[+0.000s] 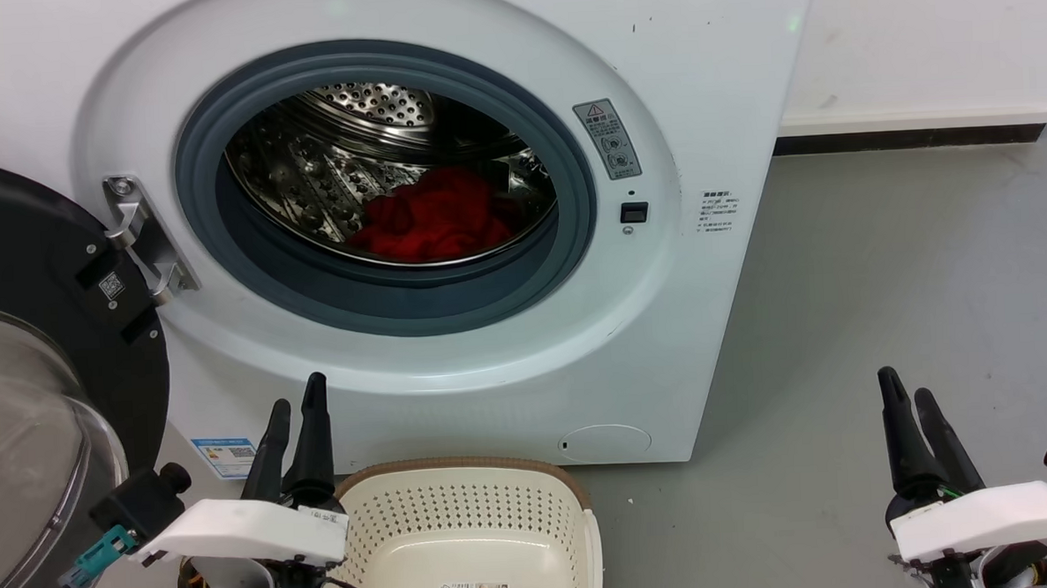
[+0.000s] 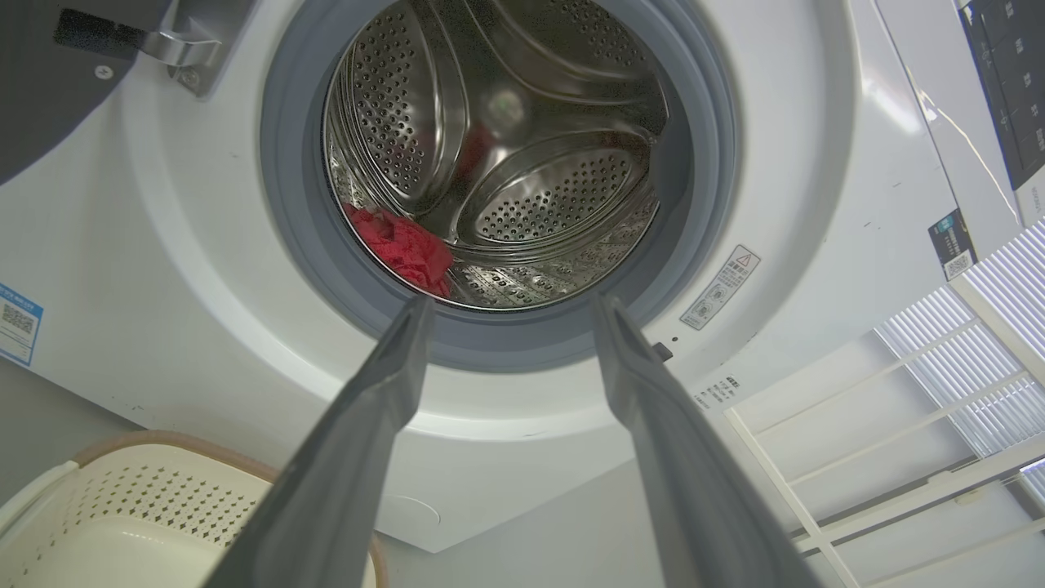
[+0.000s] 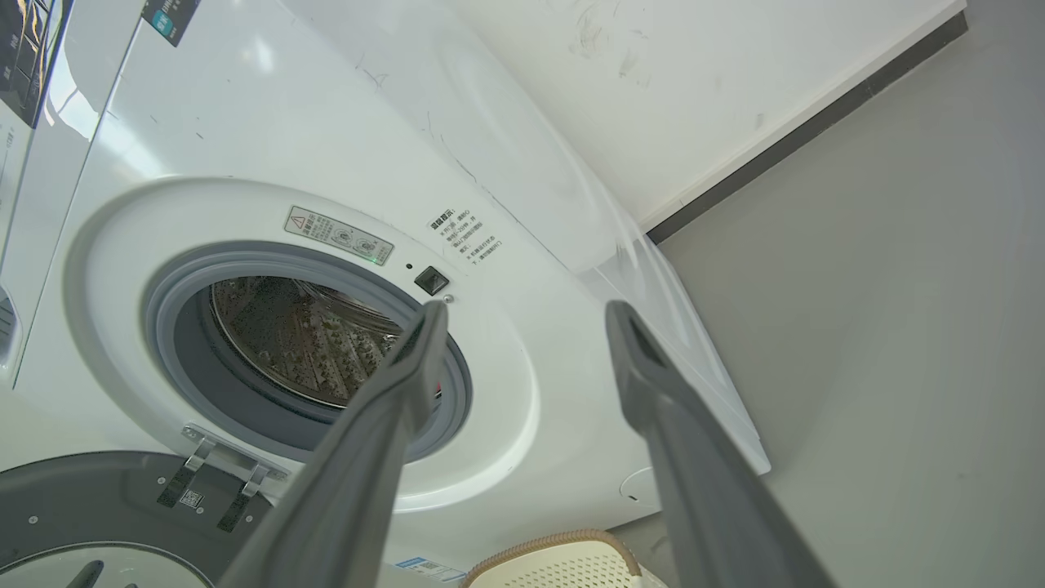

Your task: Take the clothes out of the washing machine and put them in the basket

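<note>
Red clothes [image 1: 436, 214] lie far inside the washing machine [image 1: 510, 401] drum. The basket [image 1: 462, 509] stands near, before it, between left gripper [image 1: 297, 401] and right gripper [image 1: 903, 388], each with 2 fingers apart.

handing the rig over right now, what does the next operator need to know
Hands: the left hand is open and empty, low in front of the washing machine, beside the basket. The right hand is open and empty, over the floor to the machine's right.
Things: the clothes lie in a red heap at the bottom of the drum. The basket stands in front of the machine, with no clothes in the part that shows.
Done: the door is swung open to the left.
Left: lift out all the clothes and put them in the basket.
</note>
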